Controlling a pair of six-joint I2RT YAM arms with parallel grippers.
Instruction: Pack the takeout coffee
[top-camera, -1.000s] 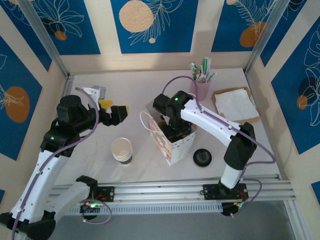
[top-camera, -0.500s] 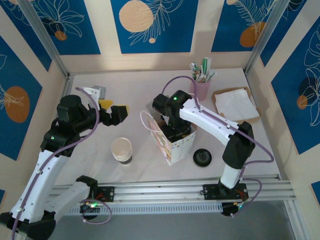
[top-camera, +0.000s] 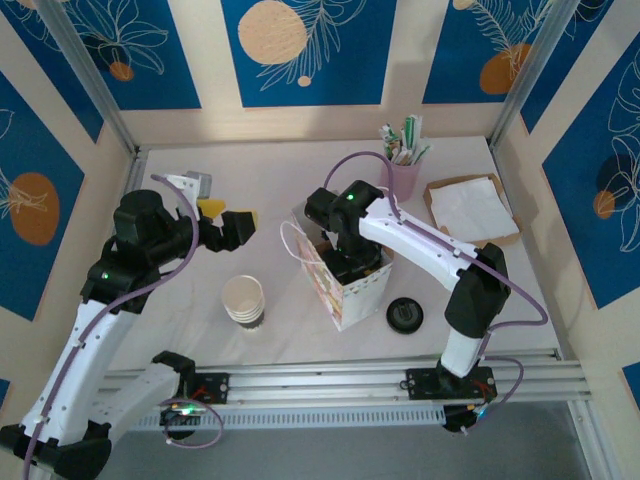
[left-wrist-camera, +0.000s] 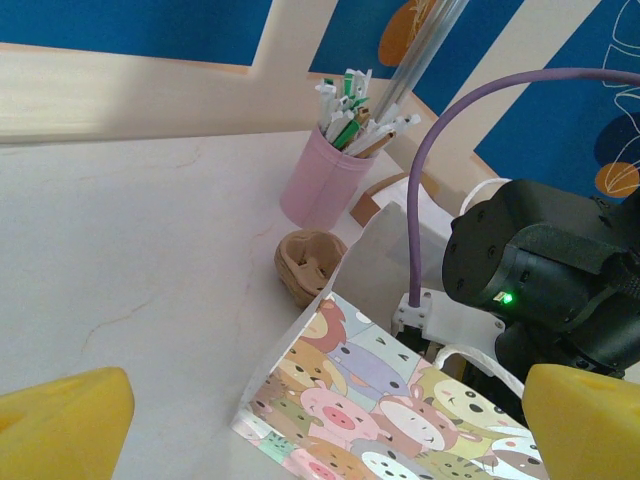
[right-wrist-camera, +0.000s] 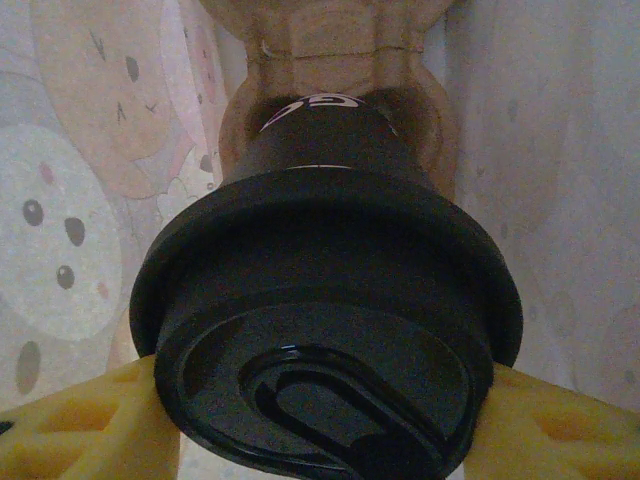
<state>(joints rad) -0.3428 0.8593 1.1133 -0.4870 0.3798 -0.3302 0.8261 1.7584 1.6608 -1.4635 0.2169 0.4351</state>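
The takeout coffee (right-wrist-camera: 325, 330) is a cup under a round black lid, seen lid-first in the right wrist view. My right gripper (right-wrist-camera: 320, 425) is shut on it, one yellow finger (right-wrist-camera: 80, 425) on each side of the lid. Cup and gripper (top-camera: 350, 255) are down inside the cartoon-animal paper bag (top-camera: 345, 290), whose inner walls (right-wrist-camera: 90, 150) surround the cup. A brown moulded-pulp shape (right-wrist-camera: 330, 40) lies beyond the cup's base. My left gripper (top-camera: 228, 222) hangs open left of the bag (left-wrist-camera: 400, 390), with nothing between its yellow fingers (left-wrist-camera: 60, 425).
A stack of lidless cream cups (top-camera: 243, 300) stands left of the bag and a loose black lid (top-camera: 404, 314) lies to its right. At the back are a pink holder of straws (top-camera: 403, 170), a brown napkin tray (top-camera: 437, 190) and a brown pulp piece (left-wrist-camera: 305, 265) behind the bag.
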